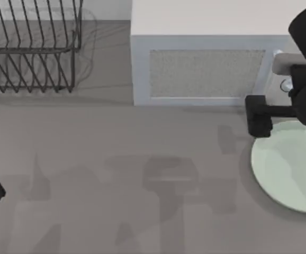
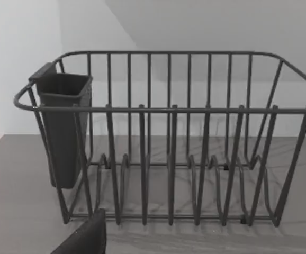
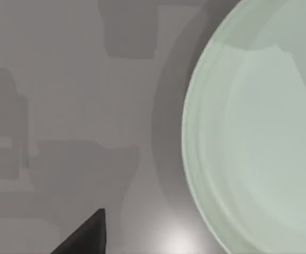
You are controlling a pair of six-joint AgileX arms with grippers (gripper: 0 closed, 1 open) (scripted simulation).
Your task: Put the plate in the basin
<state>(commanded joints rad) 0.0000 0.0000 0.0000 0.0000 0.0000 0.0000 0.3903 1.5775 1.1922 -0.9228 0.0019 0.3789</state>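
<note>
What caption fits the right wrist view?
Pale mint-green plate lying flat on the grey table, seen from above.

The plate (image 1: 290, 169) is round, pale mint-green and plain, with a shallow raised rim. It lies flat on the table at the right side (partly cut off by the top view's edge), just before the microwave's (image 1: 206, 69) right end.

rack (image 1: 31, 47) far left, plate (image 1: 290, 169) right, microwave (image 1: 206, 63) behind
</note>
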